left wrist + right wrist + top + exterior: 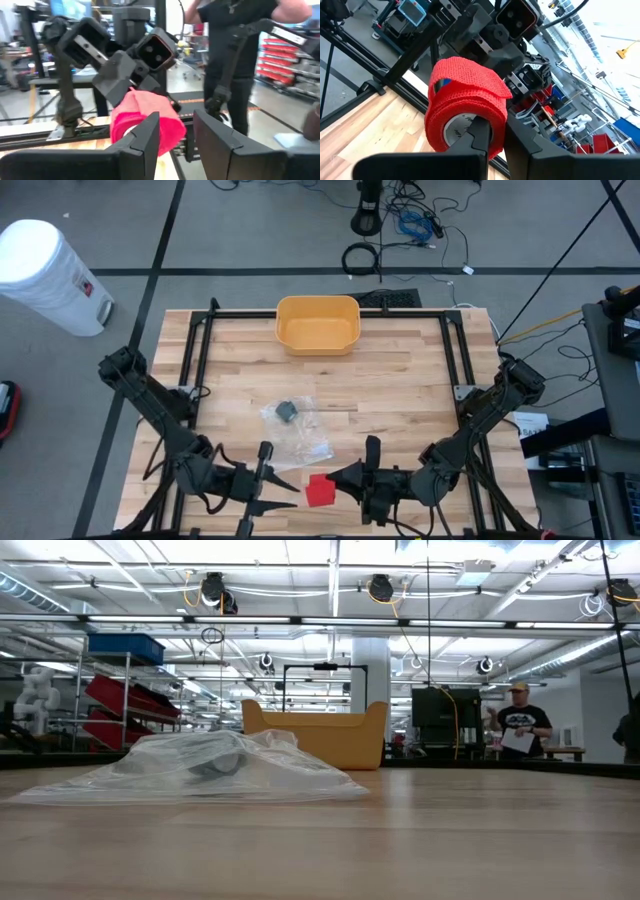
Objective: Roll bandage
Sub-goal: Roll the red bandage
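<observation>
Rough-woven red cloth bandage, a crinkled glossy clear plastic bag, a smooth yellow plastic bin, pale wood counter

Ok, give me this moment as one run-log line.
roll: red, held off table, near edge | right tool: shut on roll | left tool: open, facing roll | bag: mid-table | bin: far edge

The bandage is red, with a white ring inside. The bin is yellow, the table is light wood, and the bag is see-through.
</observation>
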You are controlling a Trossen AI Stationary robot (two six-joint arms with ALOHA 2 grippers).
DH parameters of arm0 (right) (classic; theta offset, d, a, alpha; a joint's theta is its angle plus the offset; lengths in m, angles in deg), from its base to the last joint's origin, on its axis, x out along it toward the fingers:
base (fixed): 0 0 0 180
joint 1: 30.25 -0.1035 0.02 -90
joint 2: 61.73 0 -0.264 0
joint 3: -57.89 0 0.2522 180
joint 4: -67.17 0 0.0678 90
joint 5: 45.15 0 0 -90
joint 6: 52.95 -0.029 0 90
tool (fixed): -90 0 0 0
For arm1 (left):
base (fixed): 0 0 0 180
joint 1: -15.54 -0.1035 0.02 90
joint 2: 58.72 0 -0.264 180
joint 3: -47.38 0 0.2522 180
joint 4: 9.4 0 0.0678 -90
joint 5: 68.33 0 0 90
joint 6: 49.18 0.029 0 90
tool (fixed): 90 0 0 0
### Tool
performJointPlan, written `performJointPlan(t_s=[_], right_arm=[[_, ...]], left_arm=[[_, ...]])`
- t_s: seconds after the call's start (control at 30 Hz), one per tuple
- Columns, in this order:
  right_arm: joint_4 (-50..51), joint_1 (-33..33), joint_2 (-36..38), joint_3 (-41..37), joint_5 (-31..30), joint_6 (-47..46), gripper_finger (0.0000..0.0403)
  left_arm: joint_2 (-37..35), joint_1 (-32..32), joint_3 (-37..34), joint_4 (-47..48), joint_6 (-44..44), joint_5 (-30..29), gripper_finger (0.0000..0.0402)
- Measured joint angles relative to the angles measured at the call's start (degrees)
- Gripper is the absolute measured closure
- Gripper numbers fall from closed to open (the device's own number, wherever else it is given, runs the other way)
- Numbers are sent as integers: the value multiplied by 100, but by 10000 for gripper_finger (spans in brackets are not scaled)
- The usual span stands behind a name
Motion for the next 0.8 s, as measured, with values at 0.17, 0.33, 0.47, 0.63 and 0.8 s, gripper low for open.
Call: performJointPlan(t_s=[0.17, 0.33, 0.47, 0.63, 0.8], right_arm=[[33, 0, 0, 0, -7, 76, 374], [42, 0, 0, 0, -13, 90, 374], [44, 0, 0, 0, -13, 87, 374], [46, 0, 0, 0, -13, 87, 374], [80, 0, 0, 0, -23, 85, 374]], left_arm=[[0, 16, 0, -40, 2, -423, 276], [26, 21, 0, -16, 0, -289, 261], [111, 16, 0, -45, 2, -305, 211], [236, -43, 0, -211, 9, -540, 158], [297, -111, 0, -428, 49, -570, 148]])
